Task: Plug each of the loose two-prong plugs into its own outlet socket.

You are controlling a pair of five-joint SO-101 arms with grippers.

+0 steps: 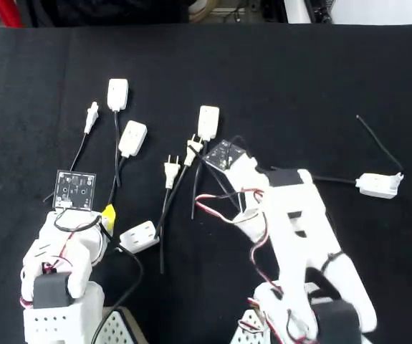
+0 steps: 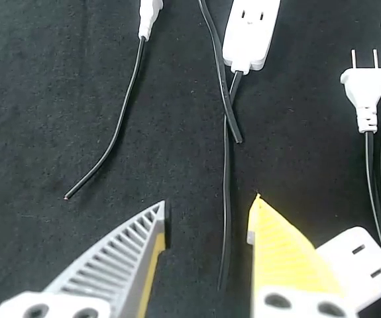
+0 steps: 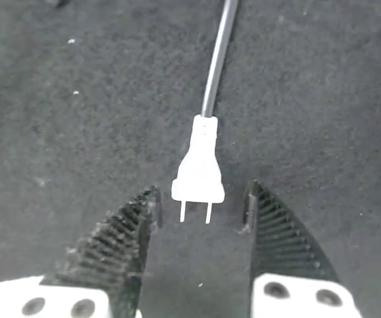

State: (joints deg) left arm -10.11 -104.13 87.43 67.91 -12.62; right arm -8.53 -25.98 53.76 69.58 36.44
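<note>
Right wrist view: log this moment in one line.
right tool: open | white two-prong plastic plug: prongs between its jaws, ungripped | left tool: open

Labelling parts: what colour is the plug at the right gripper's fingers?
The plug is white; right wrist view.

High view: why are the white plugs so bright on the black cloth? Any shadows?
High view: the white two-prong plug stands out bright against the matte black cloth, which shows no glare; right wrist view: the small white plastic plug casts barely any shadow, so lighting looks soft.

Outlet socket (image 2: 251,30) — cropped at edge
</note>
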